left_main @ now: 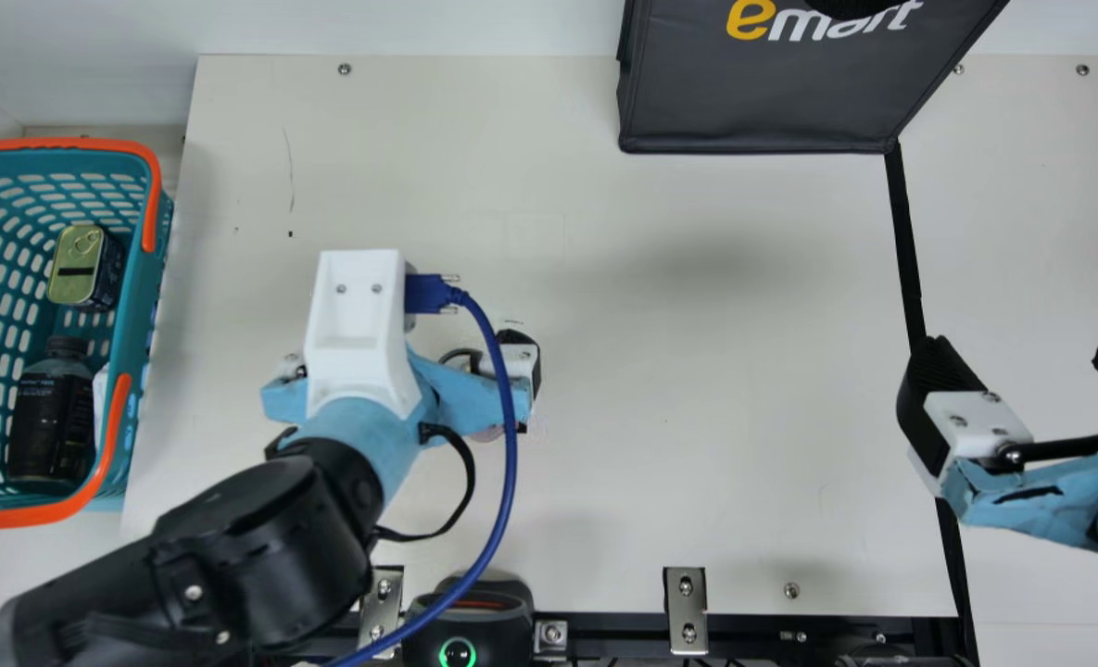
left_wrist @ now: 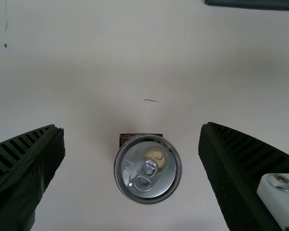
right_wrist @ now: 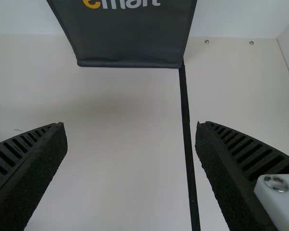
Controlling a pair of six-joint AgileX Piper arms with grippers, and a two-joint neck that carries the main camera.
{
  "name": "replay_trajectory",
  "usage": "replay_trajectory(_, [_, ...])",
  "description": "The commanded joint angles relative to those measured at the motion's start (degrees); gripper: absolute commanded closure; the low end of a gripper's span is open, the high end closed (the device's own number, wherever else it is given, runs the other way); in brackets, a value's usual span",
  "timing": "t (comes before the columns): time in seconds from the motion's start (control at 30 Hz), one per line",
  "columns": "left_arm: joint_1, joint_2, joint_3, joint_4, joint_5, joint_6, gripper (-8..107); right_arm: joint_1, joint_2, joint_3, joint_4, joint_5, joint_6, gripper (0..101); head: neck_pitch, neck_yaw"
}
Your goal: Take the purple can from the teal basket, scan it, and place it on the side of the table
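My left gripper (left_main: 470, 384) is over the left-centre of the table in the main view, largely under its own wrist. In the left wrist view a can (left_wrist: 147, 169) shows its silver lid and pull tab, with a thin purplish rim edge. It is upright between the wide-apart fingers of my left gripper (left_wrist: 132, 134), touching neither. At the main view's right, my right gripper (left_main: 1021, 357) is open above the black strip. Nothing lies between the fingers of the right gripper (right_wrist: 131, 130) in its wrist view. The teal basket (left_main: 138, 371) is at far left.
Inside the basket are a tin (left_main: 76, 264) and a dark bottle (left_main: 51, 417). A black bag (left_main: 752, 102) stands at the table's back. The scanner (left_main: 502, 625), with a green ring light, sits at the front edge near metal brackets. A blue cable (left_main: 502, 500) arcs beside my left arm.
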Motion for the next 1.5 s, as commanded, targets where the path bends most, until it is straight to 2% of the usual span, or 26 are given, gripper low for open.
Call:
replay_trajectory(0.0, [-0.3, 0.7, 0.1, 0.2, 0.0, -0.4, 9, 0.0, 0.0, 0.0, 0.0, 0.0, 0.0, 6, -1.7, 0.1])
replay_trajectory(0.8, [-1.3, 7.0, 1.8, 0.0, -2.2, -3.2, 9, 0.0, 0.0, 0.0, 0.0, 0.0, 0.0, 6, -1.7, 0.1])
replay_trajectory(1.27, [-1.8, 7.0, 2.1, 0.0, -2.6, -2.0, 102, 0.0, 0.0, 0.0, 0.0, 0.0, 0.0, 6, -1.7, 0.1])
replay_trajectory(1.3, [-1.9, 6.7, 2.2, 0.2, -2.8, -1.4, 107, 0.0, 0.0, 0.0, 0.0, 0.0, 0.0, 6, -1.7, 0.1])
replay_trajectory(1.47, [-2.6, 4.6, 3.1, 0.6, -4.3, 3.5, 107, 0.0, 0.0, 0.0, 0.0, 0.0, 0.0, 6, -1.7, 0.1])
